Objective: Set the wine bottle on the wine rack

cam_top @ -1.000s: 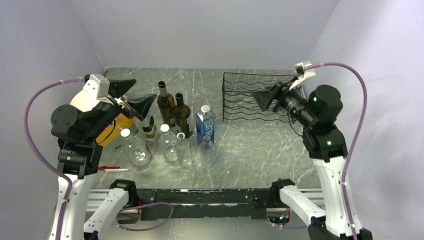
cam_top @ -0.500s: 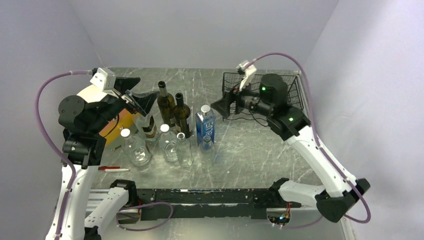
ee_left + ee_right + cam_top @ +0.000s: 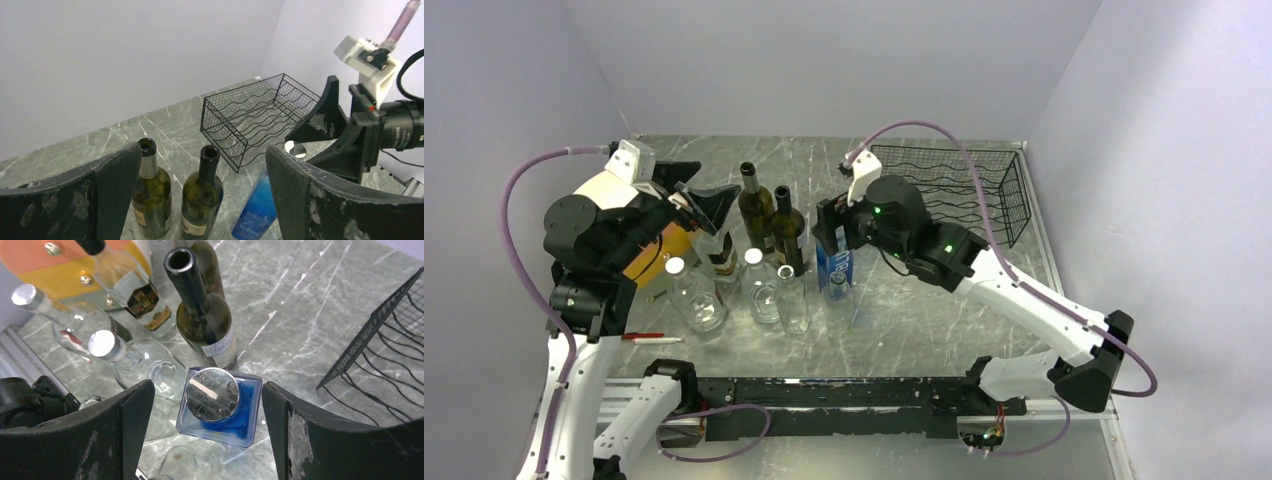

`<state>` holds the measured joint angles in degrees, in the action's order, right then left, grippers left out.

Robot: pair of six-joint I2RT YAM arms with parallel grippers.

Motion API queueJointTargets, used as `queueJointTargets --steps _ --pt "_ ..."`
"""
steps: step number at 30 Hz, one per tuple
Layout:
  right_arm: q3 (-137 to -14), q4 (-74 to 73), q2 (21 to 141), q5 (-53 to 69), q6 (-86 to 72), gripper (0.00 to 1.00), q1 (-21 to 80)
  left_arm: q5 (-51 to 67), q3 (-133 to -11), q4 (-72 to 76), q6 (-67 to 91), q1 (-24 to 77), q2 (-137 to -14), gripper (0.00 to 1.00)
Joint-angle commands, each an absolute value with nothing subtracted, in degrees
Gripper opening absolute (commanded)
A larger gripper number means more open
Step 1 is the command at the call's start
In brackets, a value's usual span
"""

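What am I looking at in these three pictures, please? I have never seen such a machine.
These are two robot arms bolted at the near edge of a table. One picture comes from a fixed camera above; the other two come from a small camera on each wrist, so each shows its own claw. On the table stand two dark wine bottles, a blue water bottle, some clear glass bottles and a black wire wine rack. The left claw and the right claw are open and hold nothing; the right one hangs above the blue bottle.
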<state>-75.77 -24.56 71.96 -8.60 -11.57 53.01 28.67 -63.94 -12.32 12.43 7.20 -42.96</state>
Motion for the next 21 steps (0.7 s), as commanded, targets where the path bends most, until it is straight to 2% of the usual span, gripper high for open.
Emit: queueJointTargets --steps 1,5,9,15,18,21 --pt "-76.5 -26.2 74.2 -18.1 -14.9 0.83 55.6 28.6 -63.3 -12.3 12.4 6.6 -42.3 0.98" --pt "-74.6 -25.8 75.1 -21.0 -16.9 0.79 56.8 28.7 -63.0 -12.4 12.0 6.5 -42.2 0.98" --pt "-75.2 -26.4 77.0 -21.7 -17.3 0.70 57.1 29.3 -62.6 -12.5 11.7 6.6 -42.0 0.98" --pt "-77.0 -29.4 79.4 -22.7 -17.3 0.64 57.8 38.4 -63.5 -12.9 10.5 6.6 -43.7 0.96" --pt "-76.5 -29.4 79.2 -22.8 -17.5 0.64 57.9 40.1 -63.5 -12.0 11.3 6.5 -44.6 0.95" --pt "-76.1 -30.1 79.1 -22.6 -17.2 0.75 57.9 40.0 -63.0 -9.9 12.5 6.5 -44.8 0.94"
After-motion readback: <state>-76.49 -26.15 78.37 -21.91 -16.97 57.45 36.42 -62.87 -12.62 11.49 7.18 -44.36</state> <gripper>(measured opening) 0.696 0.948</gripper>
